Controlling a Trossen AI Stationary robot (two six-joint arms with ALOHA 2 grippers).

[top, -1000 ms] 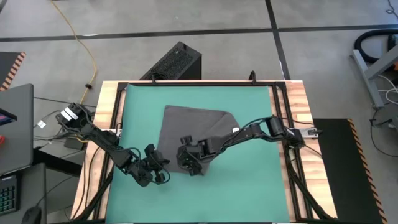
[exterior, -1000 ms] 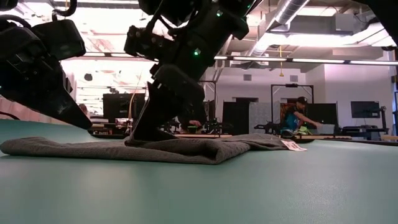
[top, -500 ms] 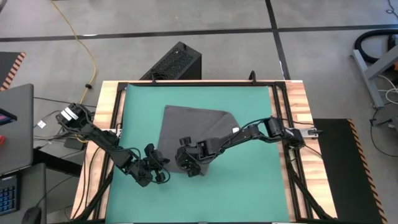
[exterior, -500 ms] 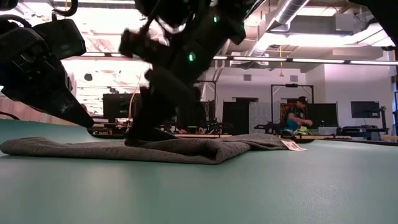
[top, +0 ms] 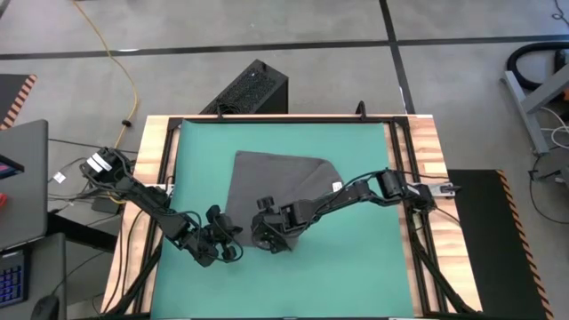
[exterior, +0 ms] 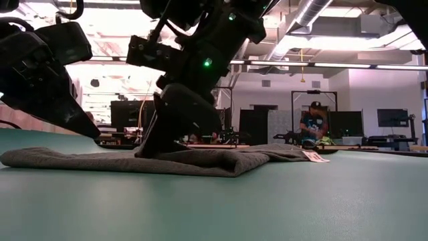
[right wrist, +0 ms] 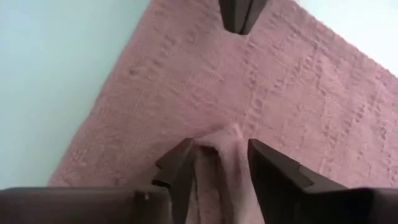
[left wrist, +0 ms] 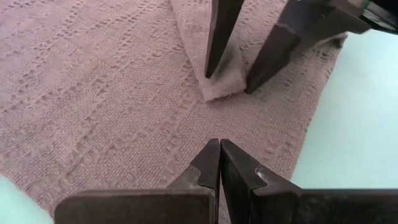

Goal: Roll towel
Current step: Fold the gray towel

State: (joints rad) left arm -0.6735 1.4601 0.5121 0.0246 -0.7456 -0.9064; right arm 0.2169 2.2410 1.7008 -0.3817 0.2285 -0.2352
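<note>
The towel (top: 277, 187) lies flat near the middle of the green mat (top: 356, 267), its near corner folded back, which we judge is the start of the roll. We see the right gripper (right wrist: 217, 163) parted around that fold, fingertips down on the cloth. The left gripper (left wrist: 219, 155), fingers pressed together and empty, hovers just beside the towel's edge.

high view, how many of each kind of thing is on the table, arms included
Towel: 1, the dark grey towel
Mat: 1, the green mat
Grippers: 2, left gripper shut beside the towel's near edge, right gripper astride a raised fold
Total: 4
</note>
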